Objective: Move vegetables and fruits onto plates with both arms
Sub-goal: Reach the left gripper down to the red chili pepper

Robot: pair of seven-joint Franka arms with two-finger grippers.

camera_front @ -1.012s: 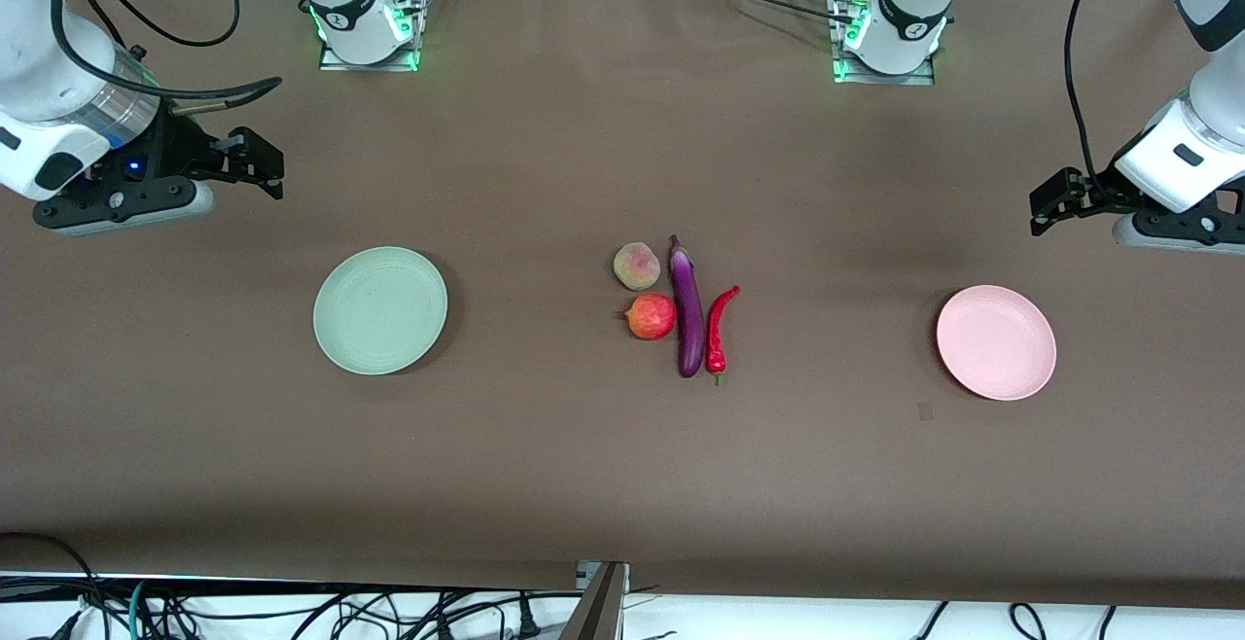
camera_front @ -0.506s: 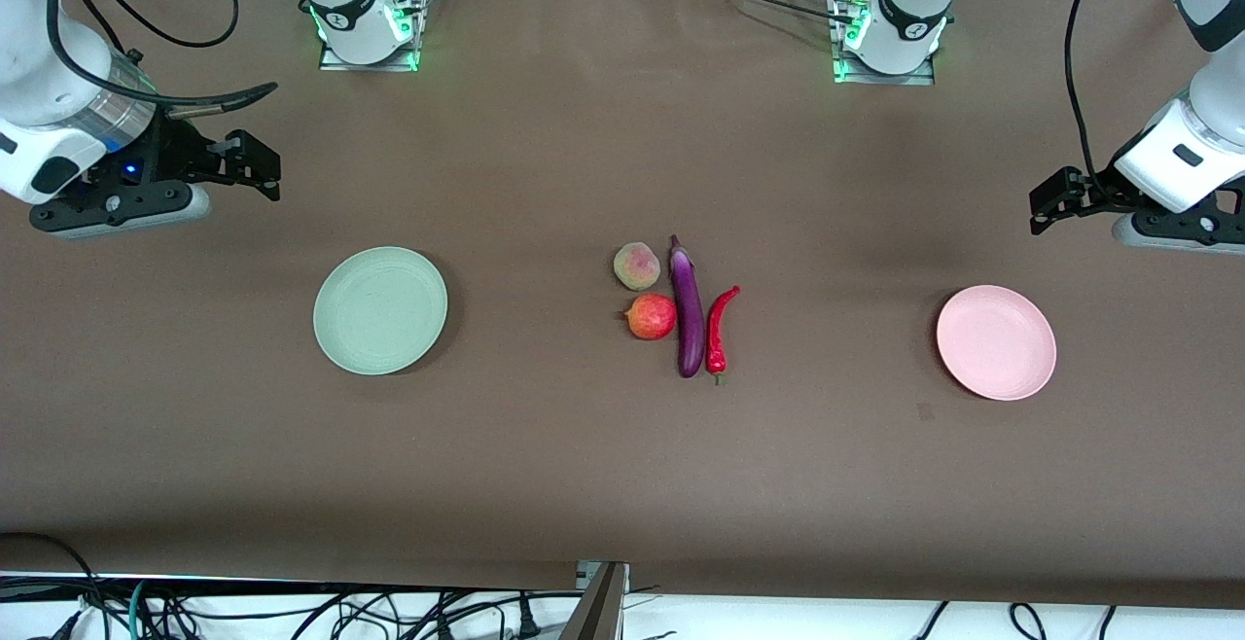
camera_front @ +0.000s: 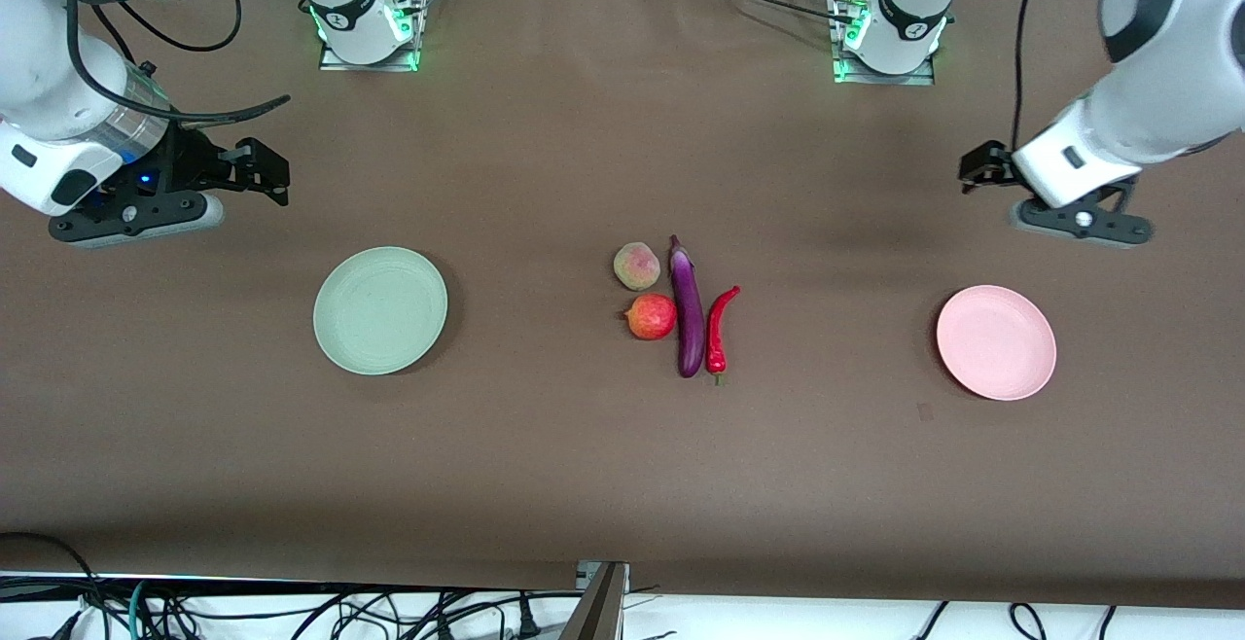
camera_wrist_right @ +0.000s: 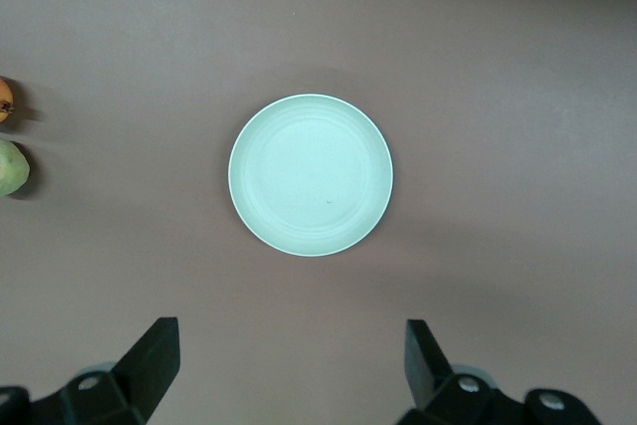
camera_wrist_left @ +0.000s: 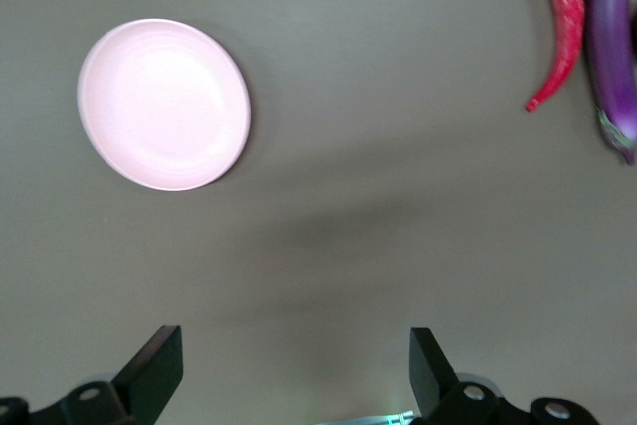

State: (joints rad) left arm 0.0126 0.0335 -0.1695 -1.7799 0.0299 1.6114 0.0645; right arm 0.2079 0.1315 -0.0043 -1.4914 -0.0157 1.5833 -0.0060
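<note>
A purple eggplant [camera_front: 688, 307] lies mid-table, with a red chili pepper [camera_front: 720, 329] beside it toward the left arm's end. On its other flank lie a red-orange pomegranate [camera_front: 652, 316] and, farther from the camera, a peach [camera_front: 637, 266]. The empty mint green plate [camera_front: 380, 309] sits toward the right arm's end and the empty pink plate [camera_front: 996, 341] toward the left arm's end. My left gripper [camera_front: 978, 168] is open and empty over bare cloth near the pink plate [camera_wrist_left: 164, 104]; its view shows the chili [camera_wrist_left: 562, 32] and eggplant [camera_wrist_left: 612, 47]. My right gripper [camera_front: 263, 168] is open and empty over bare cloth near the mint plate [camera_wrist_right: 311, 174].
A brown cloth [camera_front: 545, 465] covers the table. The arm bases [camera_front: 365, 22] [camera_front: 890, 32] stand along its edge farthest from the camera. Cables [camera_front: 292, 611] hang below the edge nearest the camera. A small tape mark [camera_front: 925, 411] lies near the pink plate.
The left arm has swung toward the table's middle, its gripper now over cloth closer to the produce. The right gripper has shifted only slightly. The produce and plates have not moved.
</note>
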